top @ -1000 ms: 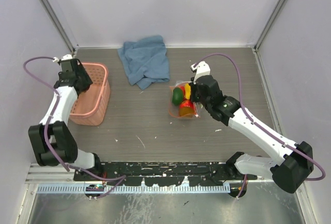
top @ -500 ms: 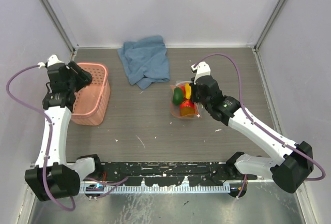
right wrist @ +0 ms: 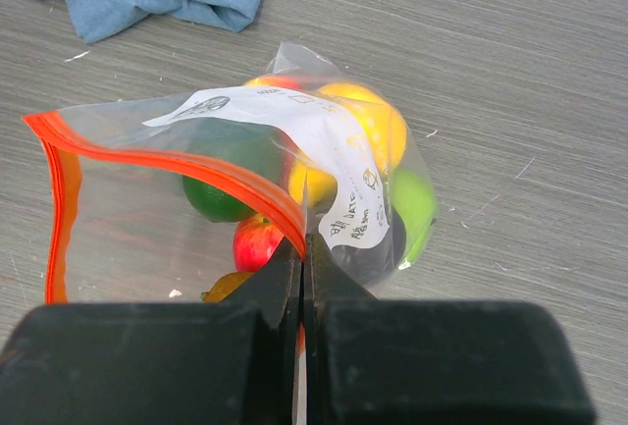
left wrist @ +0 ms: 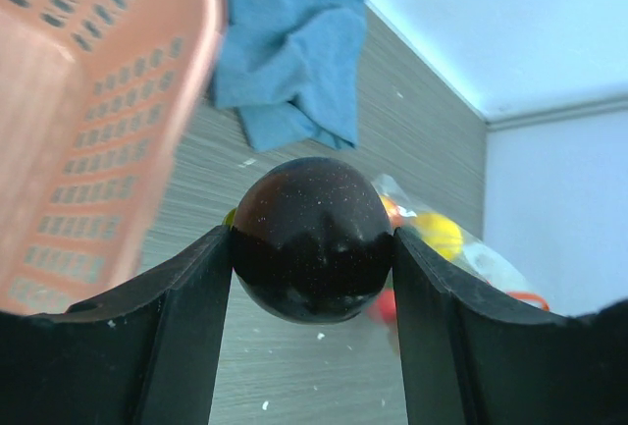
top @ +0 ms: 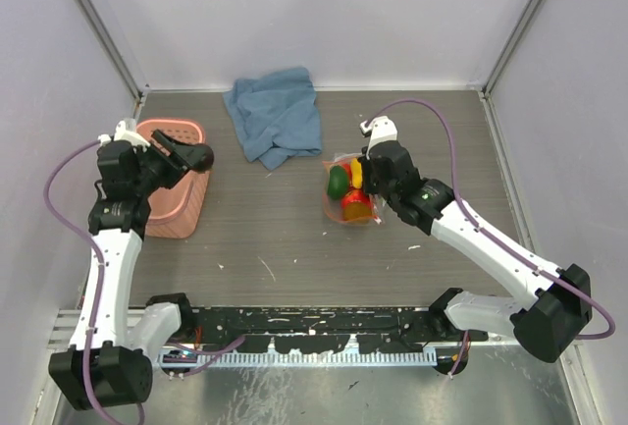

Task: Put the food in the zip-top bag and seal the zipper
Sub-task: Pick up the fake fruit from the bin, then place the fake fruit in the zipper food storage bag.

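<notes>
Your left claw (top: 189,157) grips a dark fruit (left wrist: 312,239); your right claw (right wrist: 302,260) pinches the bag (right wrist: 147,219) rim.
The glossy fruit may slip in transit, or miss the slack, half-held mouth.

The grey worktop (top: 265,243) carries a pink lattice basket (top: 182,211) near its far-left corner and a crumpled blue cloth (top: 277,116) at the middle of the far edge. Right of centre rests a clear zip-top bag (top: 349,213) holding toy fruits (top: 337,183).
</notes>
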